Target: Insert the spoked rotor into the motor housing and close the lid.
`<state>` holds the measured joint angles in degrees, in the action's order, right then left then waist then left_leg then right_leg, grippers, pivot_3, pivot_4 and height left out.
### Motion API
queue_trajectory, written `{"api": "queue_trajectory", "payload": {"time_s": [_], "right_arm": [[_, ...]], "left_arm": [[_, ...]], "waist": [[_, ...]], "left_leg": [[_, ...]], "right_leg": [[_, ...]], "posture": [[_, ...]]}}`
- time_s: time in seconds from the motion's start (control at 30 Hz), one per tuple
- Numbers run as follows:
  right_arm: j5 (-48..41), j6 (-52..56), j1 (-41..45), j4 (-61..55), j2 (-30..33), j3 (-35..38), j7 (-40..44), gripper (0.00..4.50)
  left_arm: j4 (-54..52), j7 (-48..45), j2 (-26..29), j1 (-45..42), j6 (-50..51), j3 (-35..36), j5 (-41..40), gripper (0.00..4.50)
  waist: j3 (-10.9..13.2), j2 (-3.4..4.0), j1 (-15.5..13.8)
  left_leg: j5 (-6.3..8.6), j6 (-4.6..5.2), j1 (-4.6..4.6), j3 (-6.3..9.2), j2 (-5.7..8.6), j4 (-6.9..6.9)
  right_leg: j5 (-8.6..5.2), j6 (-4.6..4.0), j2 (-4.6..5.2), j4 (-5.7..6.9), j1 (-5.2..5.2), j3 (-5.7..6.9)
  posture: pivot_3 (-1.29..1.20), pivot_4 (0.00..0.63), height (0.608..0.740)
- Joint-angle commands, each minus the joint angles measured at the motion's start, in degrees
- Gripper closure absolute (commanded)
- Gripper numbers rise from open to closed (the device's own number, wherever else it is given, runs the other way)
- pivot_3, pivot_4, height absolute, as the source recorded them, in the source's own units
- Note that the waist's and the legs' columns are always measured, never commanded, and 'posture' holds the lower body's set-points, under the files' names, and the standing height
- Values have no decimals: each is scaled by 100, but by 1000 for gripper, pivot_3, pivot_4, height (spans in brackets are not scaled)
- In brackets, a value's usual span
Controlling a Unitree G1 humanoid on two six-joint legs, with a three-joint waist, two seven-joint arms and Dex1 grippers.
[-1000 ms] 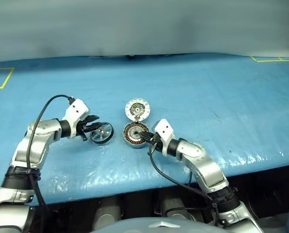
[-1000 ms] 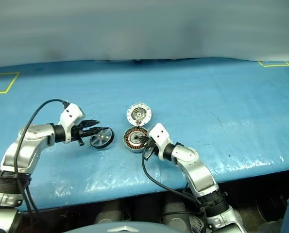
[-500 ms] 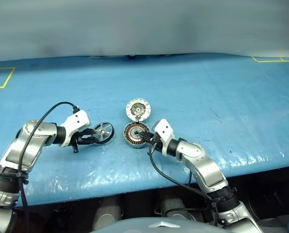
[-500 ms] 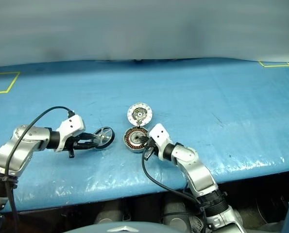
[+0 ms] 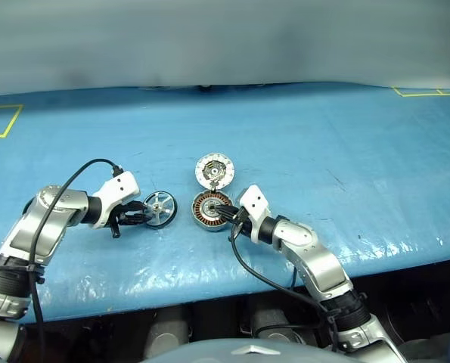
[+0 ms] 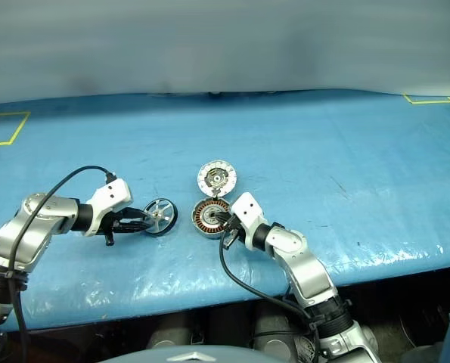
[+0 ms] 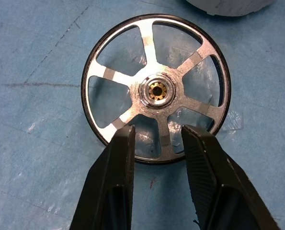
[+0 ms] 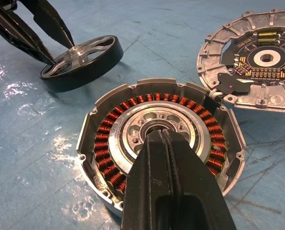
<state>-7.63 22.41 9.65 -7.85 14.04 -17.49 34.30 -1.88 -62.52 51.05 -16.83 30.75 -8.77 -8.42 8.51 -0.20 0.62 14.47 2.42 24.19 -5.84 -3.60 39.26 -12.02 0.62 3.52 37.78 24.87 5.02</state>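
Rotor pickup underway, nothing assembled yet.
Right claw (image 8: pixel 164 143), clenched, presses its tips on the hub of the motor housing (image 5: pixel 209 209) mid-tabletop (image 5: pixel 323 144); left claw (image 7: pixel 156 136), parted, straddles the rim of the spoked rotor (image 7: pixel 156 88), lying tilted just beside the housing. Beyond, the lid (image 5: pixel 212 169) lies open, electronics up. Judging by this, insertion and closing remain.

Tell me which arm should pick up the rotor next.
Left. Its open pincer already straddles the rotor rim on the table, while the right pincer is shut, resting in the housing hub.
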Motion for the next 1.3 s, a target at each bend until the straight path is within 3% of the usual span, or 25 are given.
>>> {"api": "queue_trajectory", "payload": {"time_s": [0.03, 0.4, 0.5, 0.6, 1.07, 1.3], "right_arm": [[-18, -93, 7, -67, -10, 11, 14, 4500], [-8, -90, -25, -69, -26, 1, 31, 4500], [-6, -86, -38, -69, -26, 2, 31, 4500], [-2, -83, -38, -66, -26, 8, 27, 4500], [-15, -108, -25, -54, -24, 57, 27, 4500], [-96, -200, -90, -33, 59, 231, 66, 4500]], "left_arm": [[63, 63, -31, -19, -46, -56, 109, 2890], [157, 172, -145, 61, 70, -137, 162, 2890], [161, 227, -229, 77, 81, -39, 77, 3464], [133, 256, -288, 66, 117, 41, -9, 4440], [-130, -133, -539, 67, -160, 792, -1066, 4475], [-124, -304, -580, -77, -286, 590, -1075, 4475]], "waist": [[0, 0, 0], [0, -1, -4], [0, -1, 0], [0, -1, 0], [5, -9, 2], [6, -11, -8]], "left_leg": [[0, 0, 0, 0, 0, 0], [-1, -2, -16, 0, 0, -5], [-1, -2, -25, -1, 0, -6], [-1, -2, -25, -1, 0, -8], [-2, -4, -22, 0, 0, -11], [-2, -4, -24, -1, 1, -11]], "right_leg": [[0, 0, 0, 0, 0, 0], [-3, -4, 1, 0, -12, -1], [-5, -4, 2, 0, -18, -2], [-5, -4, 1, 1, -17, -3], [-5, -5, 1, 0, -14, -2], [-6, -5, 2, 0, -16, -2]], "posture": [[0, 150, 740], [0, 150, 740], [0, 150, 740], [0, 150, 740], [0, 150, 740], [0, 150, 740]]}}
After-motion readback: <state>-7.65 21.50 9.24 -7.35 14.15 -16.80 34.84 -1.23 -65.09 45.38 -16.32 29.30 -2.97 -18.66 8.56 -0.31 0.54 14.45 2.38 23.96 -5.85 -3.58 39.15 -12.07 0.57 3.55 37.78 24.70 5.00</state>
